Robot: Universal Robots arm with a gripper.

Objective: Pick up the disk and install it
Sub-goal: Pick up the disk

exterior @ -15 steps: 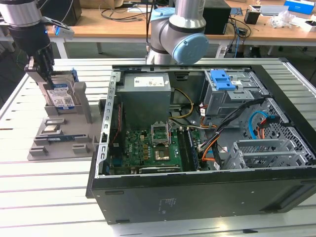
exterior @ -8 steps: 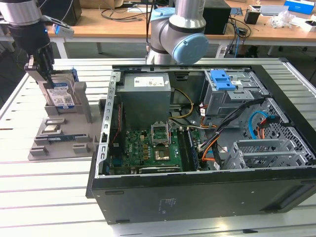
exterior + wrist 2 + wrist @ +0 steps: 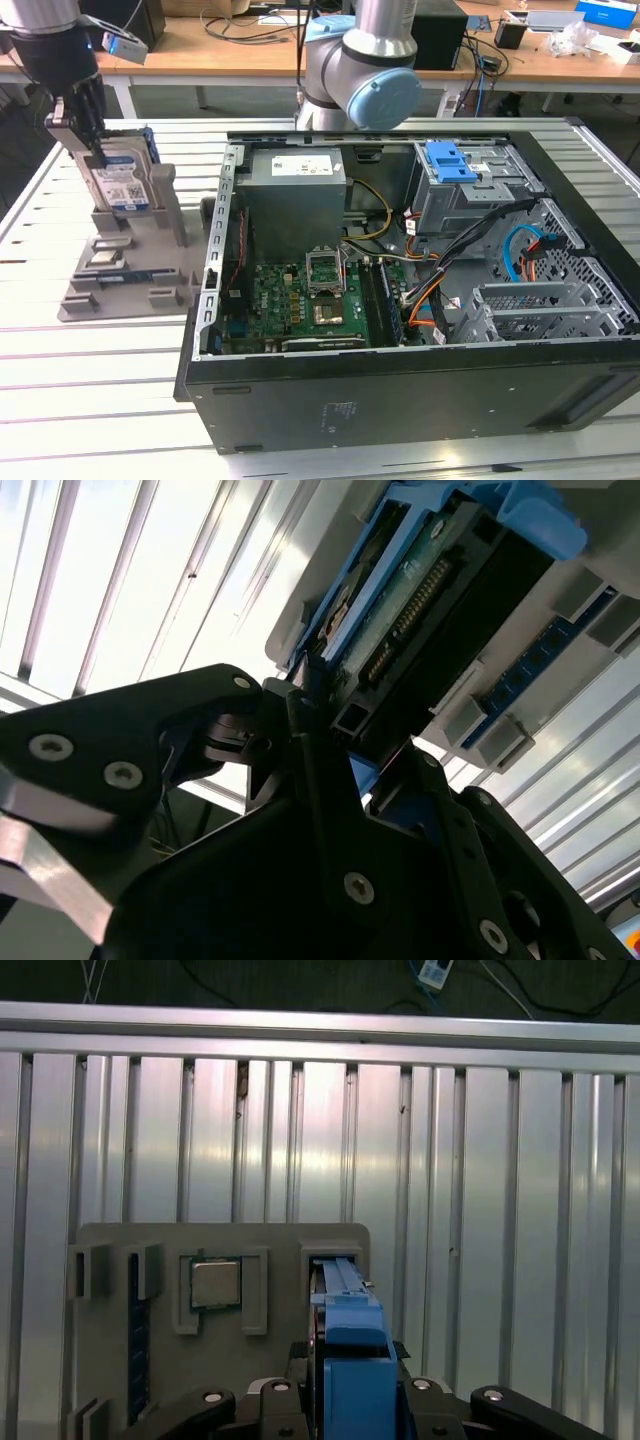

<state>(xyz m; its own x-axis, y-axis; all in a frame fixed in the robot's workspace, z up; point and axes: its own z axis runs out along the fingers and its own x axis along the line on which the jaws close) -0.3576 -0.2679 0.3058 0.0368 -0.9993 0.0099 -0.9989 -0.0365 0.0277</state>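
My hand (image 3: 96, 148) is clamped on the top edge of the disk (image 3: 122, 185), which stands upright in a slot of the grey holder block (image 3: 130, 275), seemingly seated there. A processor chip (image 3: 215, 1283) lies in the block's neighbouring pocket. Beyond the block, on the same slatted surface (image 3: 100, 400), lies the open computer case (image 3: 400, 400).
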